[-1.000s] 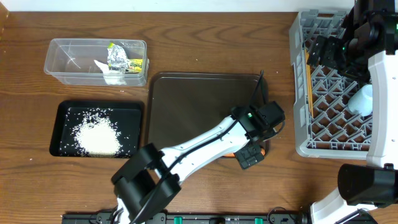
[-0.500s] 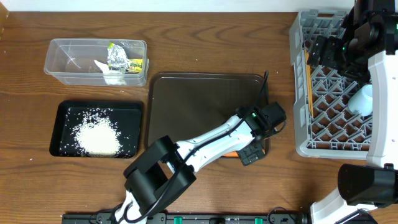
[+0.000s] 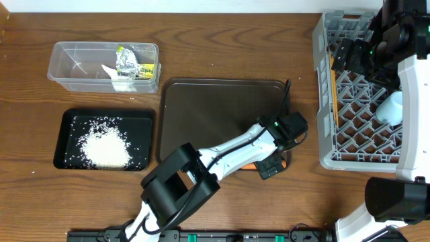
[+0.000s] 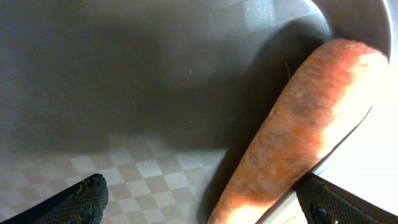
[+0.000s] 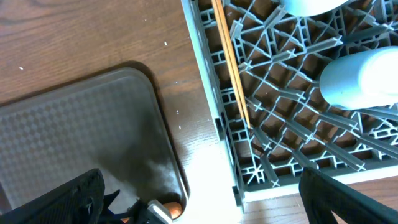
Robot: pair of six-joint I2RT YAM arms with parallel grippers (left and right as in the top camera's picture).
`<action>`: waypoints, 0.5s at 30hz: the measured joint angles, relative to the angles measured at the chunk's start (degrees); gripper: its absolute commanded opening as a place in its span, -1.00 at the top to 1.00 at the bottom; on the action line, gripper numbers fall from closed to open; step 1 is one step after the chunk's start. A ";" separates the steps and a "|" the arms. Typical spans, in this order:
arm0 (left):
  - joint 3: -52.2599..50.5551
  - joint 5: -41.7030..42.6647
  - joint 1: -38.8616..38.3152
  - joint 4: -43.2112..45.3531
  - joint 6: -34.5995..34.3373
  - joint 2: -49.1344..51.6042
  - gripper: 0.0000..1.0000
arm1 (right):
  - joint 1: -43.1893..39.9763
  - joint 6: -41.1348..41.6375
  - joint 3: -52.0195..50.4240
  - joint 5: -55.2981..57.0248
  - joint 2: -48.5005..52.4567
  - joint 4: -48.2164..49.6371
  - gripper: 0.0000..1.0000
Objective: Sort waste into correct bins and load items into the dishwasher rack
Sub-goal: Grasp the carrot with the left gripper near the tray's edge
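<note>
The large grey plastic lattice dishwasher rack (image 3: 324,134) stands at the right of the table. It already carries a light blue cup (image 5: 360,81), the rim of a small light blue bowl (image 5: 311,5) and thin wooden chopsticks (image 5: 231,68) lying along its left side. I cannot make out the plate. The right gripper (image 5: 211,202) hangs over the rack's left side, unmoved over the last second, jaws fully spread and holding nothing.

The dark brown serving tray (image 3: 215,114) sits mid-table, bare except for its near-right corner. To the left, the shallow black rectangular tray (image 3: 67,138) holds the white rice grains (image 3: 104,146). The clear plastic rectangular tub (image 3: 74,64) holds the crumpled silver foil ball (image 3: 126,62), the yellow-green wrapper (image 3: 144,69) and the crumpled white tissue (image 3: 117,79).

The left arm's elbow has swung rightward while the left gripper (image 3: 272,165) has lowered at that corner. Its jaws are wide apart and empty, straddling the small orange-brown sausage (image 4: 298,137), which lies against the tray's rim. This looks like lining up, not grasping. The sausage appears to be the last waste to sort.
</note>
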 measured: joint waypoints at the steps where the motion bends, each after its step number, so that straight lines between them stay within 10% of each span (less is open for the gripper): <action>1: 0.04 0.04 0.09 0.07 0.02 0.00 -0.99 | 0.00 0.00 0.00 0.00 0.00 0.00 -0.99; 15: -0.02 -0.17 0.96 2.38 1.05 2.21 -0.44 | 0.00 0.00 0.00 0.02 0.00 0.02 -0.99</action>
